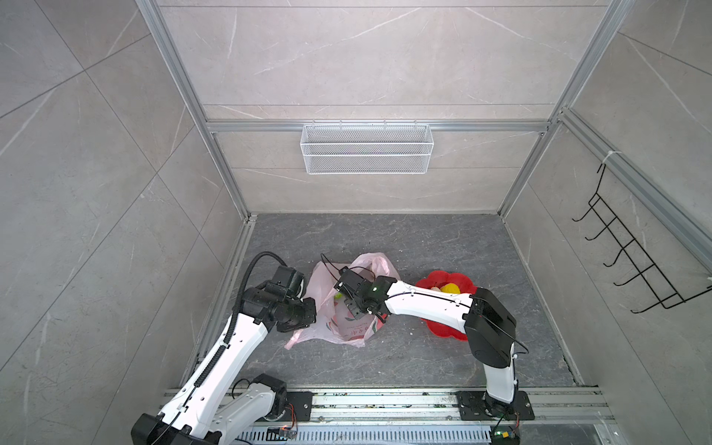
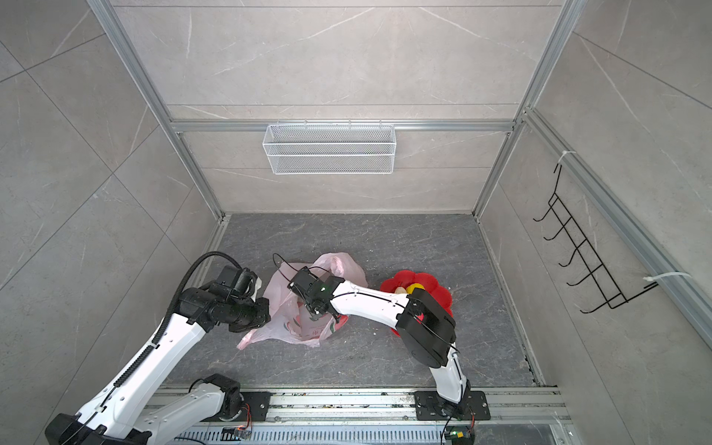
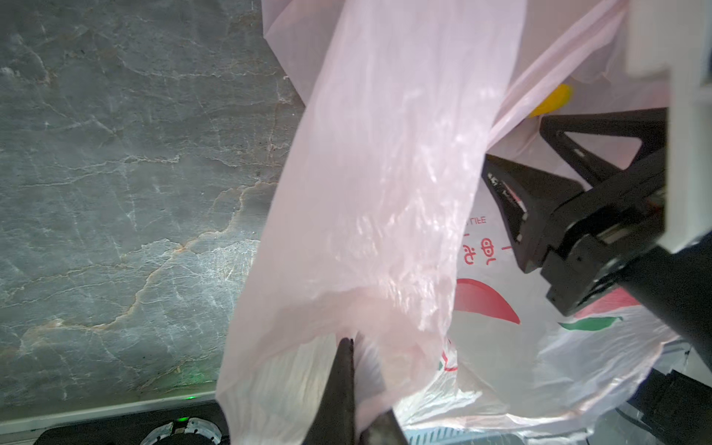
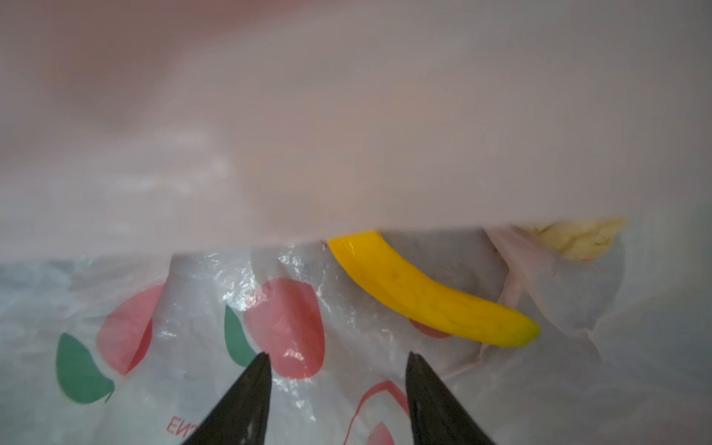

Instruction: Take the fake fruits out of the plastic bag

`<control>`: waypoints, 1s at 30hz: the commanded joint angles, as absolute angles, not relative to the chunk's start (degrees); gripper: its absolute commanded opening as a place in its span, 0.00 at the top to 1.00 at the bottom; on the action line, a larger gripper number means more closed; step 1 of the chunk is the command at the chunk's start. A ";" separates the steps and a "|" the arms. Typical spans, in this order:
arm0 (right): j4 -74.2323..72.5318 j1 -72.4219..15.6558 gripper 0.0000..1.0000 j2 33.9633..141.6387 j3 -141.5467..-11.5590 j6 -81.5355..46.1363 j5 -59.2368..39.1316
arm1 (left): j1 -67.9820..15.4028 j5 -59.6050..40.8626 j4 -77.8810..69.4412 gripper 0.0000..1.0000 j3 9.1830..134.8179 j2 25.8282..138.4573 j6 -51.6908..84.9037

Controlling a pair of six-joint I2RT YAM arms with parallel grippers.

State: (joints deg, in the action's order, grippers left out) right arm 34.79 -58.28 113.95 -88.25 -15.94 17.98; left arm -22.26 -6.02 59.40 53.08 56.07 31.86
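The pale-pink plastic bag (image 1: 348,331) (image 2: 304,335) lies mid-floor with its mouth held up. My left gripper (image 3: 348,341) is shut on a fold of the bag's film at its left edge (image 1: 313,308). My right gripper (image 4: 338,356) reaches into the bag (image 1: 352,308), open with nothing between its fingers. Just past one fingertip lies the yellow banana (image 4: 431,293), and its end shows in the left wrist view (image 3: 551,100). A beige knobbly lump (image 4: 578,240) sits deeper in, half under the film. Another beige lump (image 1: 434,287) and a yellow piece (image 1: 449,288) lie in the red dish.
The red flower-shaped dish (image 1: 458,278) (image 2: 427,278) sits right of the bag, partly under my right arm. A white wire basket (image 1: 366,148) hangs on the back wall and a black hook rack (image 1: 632,254) on the right wall. Metal rails (image 1: 385,400) run along the front.
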 commanded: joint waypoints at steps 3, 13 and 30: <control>24.83 -56.62 0.42 114.85 -85.37 -16.54 12.37 | -22.50 -2.02 53.50 1.00 51.60 52.45 37.48; 13.75 -57.58 0.36 116.89 -82.49 -30.73 13.50 | -22.51 -2.01 53.09 1.00 54.38 49.65 35.06; 3.57 -57.58 0.21 119.52 -81.75 -40.81 15.64 | -22.50 -5.97 58.67 1.00 58.66 48.67 30.95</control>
State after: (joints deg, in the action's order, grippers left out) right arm 5.76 -57.45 117.82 -80.99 -38.61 14.57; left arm -22.31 -4.78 56.12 56.14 49.56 33.19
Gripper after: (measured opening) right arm 0.778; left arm 0.046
